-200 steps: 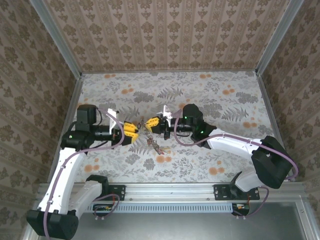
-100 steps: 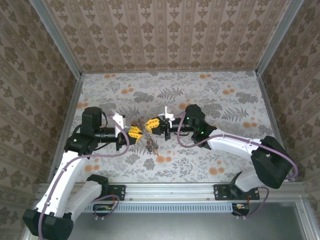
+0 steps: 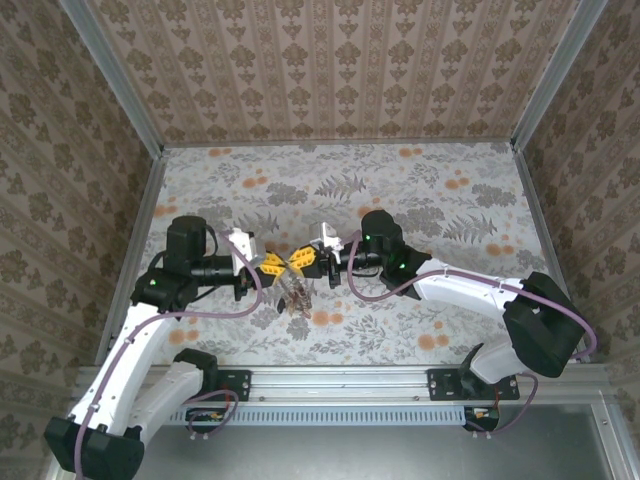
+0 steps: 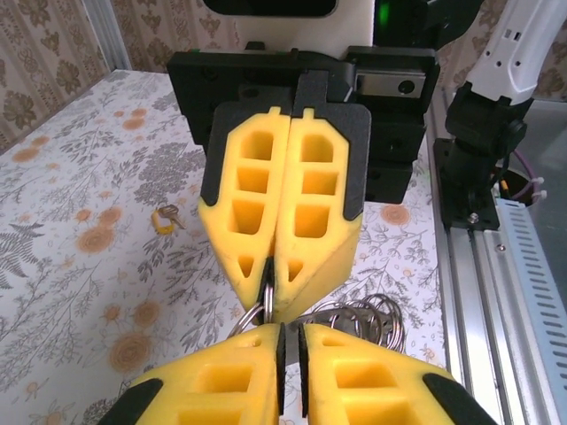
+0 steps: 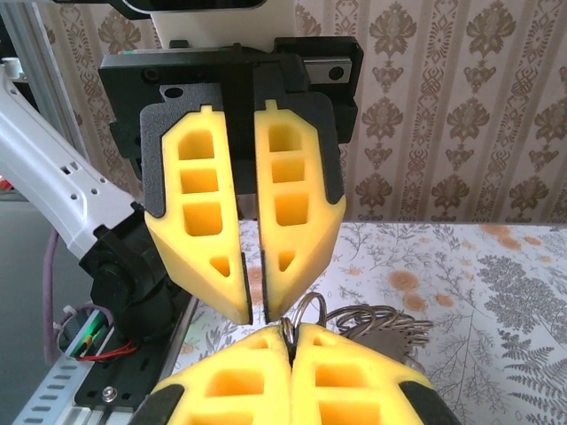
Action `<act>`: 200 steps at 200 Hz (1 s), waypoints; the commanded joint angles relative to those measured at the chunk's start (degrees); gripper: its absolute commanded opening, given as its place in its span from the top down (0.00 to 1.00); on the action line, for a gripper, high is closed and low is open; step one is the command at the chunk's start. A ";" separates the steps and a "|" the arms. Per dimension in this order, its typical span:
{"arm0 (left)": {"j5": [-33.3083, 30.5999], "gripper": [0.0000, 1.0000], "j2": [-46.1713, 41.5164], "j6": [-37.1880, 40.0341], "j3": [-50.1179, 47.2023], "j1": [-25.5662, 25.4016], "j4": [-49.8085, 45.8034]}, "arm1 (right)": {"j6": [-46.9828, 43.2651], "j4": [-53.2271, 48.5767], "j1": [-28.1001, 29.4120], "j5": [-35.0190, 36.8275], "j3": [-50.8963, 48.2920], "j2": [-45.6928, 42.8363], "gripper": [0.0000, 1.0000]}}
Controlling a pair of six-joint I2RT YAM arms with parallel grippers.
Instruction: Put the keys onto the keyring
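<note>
My right gripper [image 5: 288, 341] is shut on a thin metal keyring [image 5: 306, 305], whose loop sticks up from between its yellow fingertips. A bunch of further rings and grey keys [image 5: 385, 323] hangs from it beside the fingers. My left gripper [image 4: 291, 343] faces it tip to tip, its pads a narrow gap apart with the table showing through. From the top, the left gripper [image 3: 271, 264] and right gripper [image 3: 301, 259] meet above the table's middle, with the key bunch [image 3: 296, 292] dangling below them. One small key with a yellow tag [image 4: 165, 217] lies apart on the table.
The flowered table [image 3: 430, 200] is walled by patterned panels at the back and sides. An aluminium rail [image 3: 340, 378] runs along the near edge by both arm bases. Purple cables loop along both arms.
The left gripper has moved only slightly right, its tips still facing the right gripper's. The right gripper has shifted slightly left, and the key bunch now hangs closer under the two grippers.
</note>
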 commanded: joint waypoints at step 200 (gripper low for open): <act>0.15 0.83 -1.29 1.54 -5.47 -2.71 6.00 | 2.83 10.09 2.52 7.25 -0.26 -1.27 1.00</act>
